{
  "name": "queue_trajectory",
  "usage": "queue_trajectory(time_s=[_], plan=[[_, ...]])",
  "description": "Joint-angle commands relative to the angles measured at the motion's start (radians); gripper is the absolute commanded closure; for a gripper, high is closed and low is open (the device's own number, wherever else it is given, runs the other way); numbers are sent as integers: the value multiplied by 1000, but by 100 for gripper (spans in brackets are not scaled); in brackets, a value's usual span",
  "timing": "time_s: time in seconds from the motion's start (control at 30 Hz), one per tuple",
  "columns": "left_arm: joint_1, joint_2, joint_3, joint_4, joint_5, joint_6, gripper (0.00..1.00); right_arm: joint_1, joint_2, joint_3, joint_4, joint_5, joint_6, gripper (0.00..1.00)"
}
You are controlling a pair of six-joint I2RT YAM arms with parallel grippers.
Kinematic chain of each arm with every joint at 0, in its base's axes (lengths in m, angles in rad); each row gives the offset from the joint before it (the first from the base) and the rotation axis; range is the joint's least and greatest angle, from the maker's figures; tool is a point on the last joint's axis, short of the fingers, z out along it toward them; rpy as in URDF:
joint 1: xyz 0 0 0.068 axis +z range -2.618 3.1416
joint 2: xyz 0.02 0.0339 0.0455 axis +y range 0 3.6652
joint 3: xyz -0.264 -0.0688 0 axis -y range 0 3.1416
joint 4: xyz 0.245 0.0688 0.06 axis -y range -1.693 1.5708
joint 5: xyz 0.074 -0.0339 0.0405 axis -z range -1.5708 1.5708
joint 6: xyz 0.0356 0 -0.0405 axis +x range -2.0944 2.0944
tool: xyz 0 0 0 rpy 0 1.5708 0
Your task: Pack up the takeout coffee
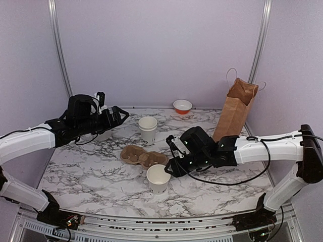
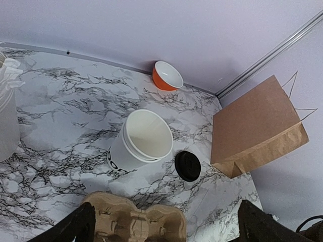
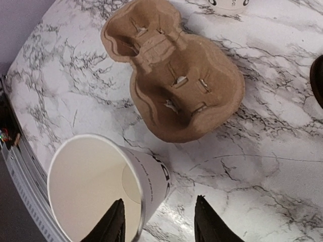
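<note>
Marble table (image 1: 91, 176) from above: my left pincer (image 1: 123, 114) hangs spread toward the back left, my right pincer (image 1: 169, 167) sits low just beside a lidless cup (image 1: 158, 178). Left wrist: a loose black lid lies between the stacked open cups (image 2: 144, 138) and the paper bag (image 2: 255, 126), untouched. Right wrist: my spread fingers (image 3: 204, 222) straddle the lidless cup's rim, gripping nothing. Closing here would, I judge, pinch the cup or tip it over.

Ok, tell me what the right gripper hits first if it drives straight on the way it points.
The right gripper would likely first meet the lidless paper cup, whose wall shows between its open jaws; the cardboard cup carrier lies beyond. Depth is unclear.
</note>
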Motion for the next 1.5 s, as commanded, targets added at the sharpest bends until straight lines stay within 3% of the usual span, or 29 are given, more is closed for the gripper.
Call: queue_trajectory(time_s=[0.0,0.13,0.3,0.67,1.07,1.47], plan=[[-4,-26,1,-22,8,20,1,5,-60,44,-109,76,5,48],[-4,-29,8,-22,3,24,1,-51,-83,85,-193,126,-14,30],[-4,-30,18,-30,-3,34,1,-178,-42,114,-194,132,-53,21],[-4,-30,25,-77,1,46,1,-409,274,273,-65,123,-114,18],[-4,-35,19,-87,11,46,1,-444,464,433,-59,177,-121,16],[-4,-33,17,-91,23,45,1,-453,498,408,-47,200,-101,18]])
